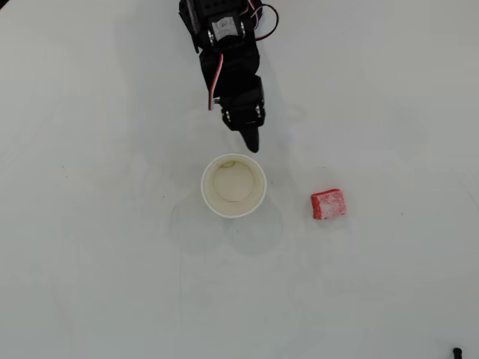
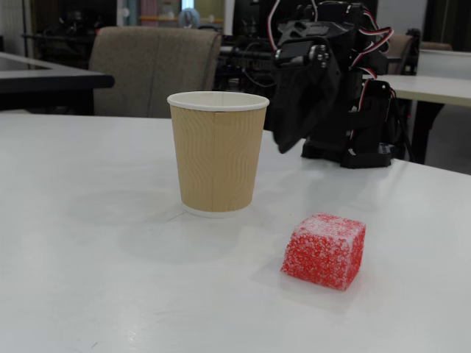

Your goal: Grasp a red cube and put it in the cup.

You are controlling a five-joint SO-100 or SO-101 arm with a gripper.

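Note:
The red cube (image 1: 328,204) lies on the white table to the right of the cup in the overhead view; its faces are dusted with white patches (image 2: 324,250). The cup (image 1: 233,185) stands upright, empty, with a white rim, a cream inside and a tan ribbed wall (image 2: 217,151). My black gripper (image 1: 253,142) hangs just behind the cup's far rim, a little to the right of it, fingers pointing down and shut with nothing between them (image 2: 284,144). It touches neither cup nor cube.
The arm's black base (image 2: 360,125) with red and white wires stands at the table's far side. A small dark object (image 1: 456,351) sits at the lower right corner. Chairs and other tables stand beyond the table's edge.

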